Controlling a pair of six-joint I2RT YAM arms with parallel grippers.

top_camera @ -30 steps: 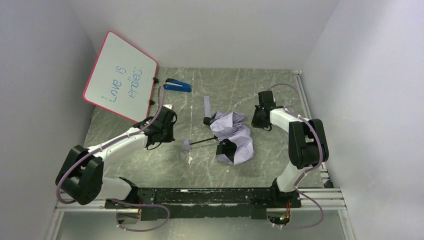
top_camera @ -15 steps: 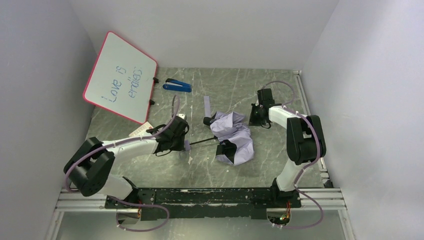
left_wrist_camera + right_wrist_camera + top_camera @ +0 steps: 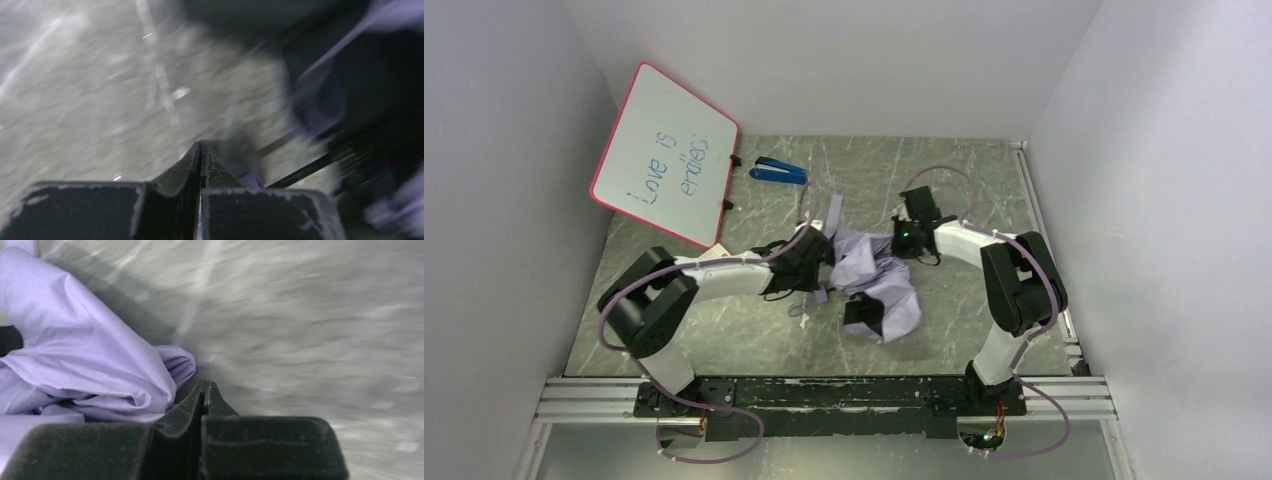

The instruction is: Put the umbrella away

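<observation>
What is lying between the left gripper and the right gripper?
The crumpled lilac umbrella lies between the left gripper and the right gripper. The top external view shows this.

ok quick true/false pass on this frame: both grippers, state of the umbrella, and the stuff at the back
1. The left gripper and right gripper are both shut. True.
2. The umbrella is folded tight into a compact roll. False: its lilac canopy lies loose and crumpled on the table.
3. The blue stapler lies at the back, apart from the umbrella. True.
4. The whiteboard lies flat on the table. False: it stands tilted at the back left.
5. The right gripper has canopy fabric pinched between its fingers. False: its fingers meet with nothing between them; the fabric lies beside them.
</observation>
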